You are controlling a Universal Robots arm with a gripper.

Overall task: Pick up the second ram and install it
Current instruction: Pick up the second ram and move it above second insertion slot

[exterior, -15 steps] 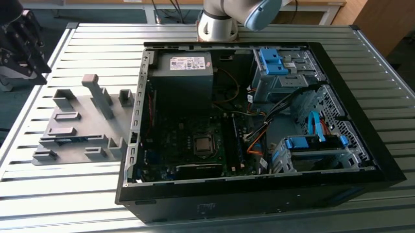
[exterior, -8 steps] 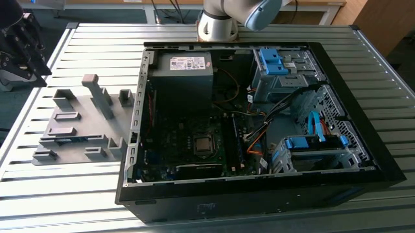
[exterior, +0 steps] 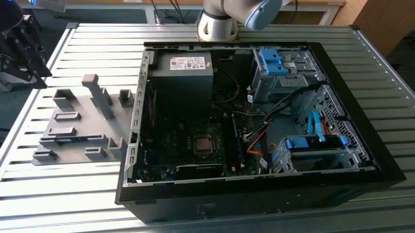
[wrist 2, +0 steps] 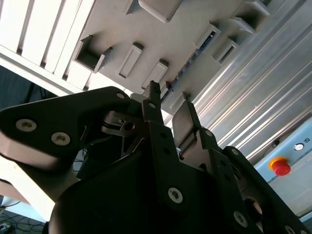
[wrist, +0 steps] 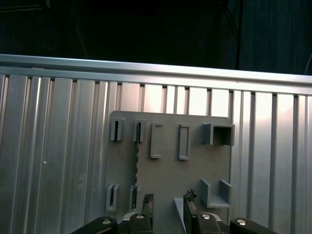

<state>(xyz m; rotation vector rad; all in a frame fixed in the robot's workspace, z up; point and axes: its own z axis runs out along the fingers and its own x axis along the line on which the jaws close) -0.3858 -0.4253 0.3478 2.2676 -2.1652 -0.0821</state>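
Currently the second ram (wrist: 137, 163) stands on its thin edge on the grey fixture plate (wrist: 165, 180). Each end is caught in a small slotted block (wrist: 139, 131). Its long axis runs straight across the plate. In the exterior view the second ram (exterior: 65, 140) is a blue-green line near the plate's (exterior: 81, 114) front edge, pointing from the exterior view's left toward the computer case (exterior: 350, 160). A matching pair of slotted blocks just beside it on the plate sits bare.

The gripper (wrist: 168, 199) hangs above the plate with its jaws parted and nothing between them. In the second wrist view the gripper (wrist 2: 169, 96) is well clear of the plate (wrist 2: 195, 19), and the ram (wrist 2: 192, 58) shows as a thin dotted strip beyond the fingertips (wrist 2: 154, 90).

The case lies open just beside the plate, on the exterior view's right. It holds a power supply (exterior: 184, 73), a motherboard (exterior: 188, 145), blue drive brackets (exterior: 272, 60) and loose cables. Whether a stick sits in the board's memory slots cannot be told. Plate and case both rest on the slatted metal table (exterior: 65, 194).
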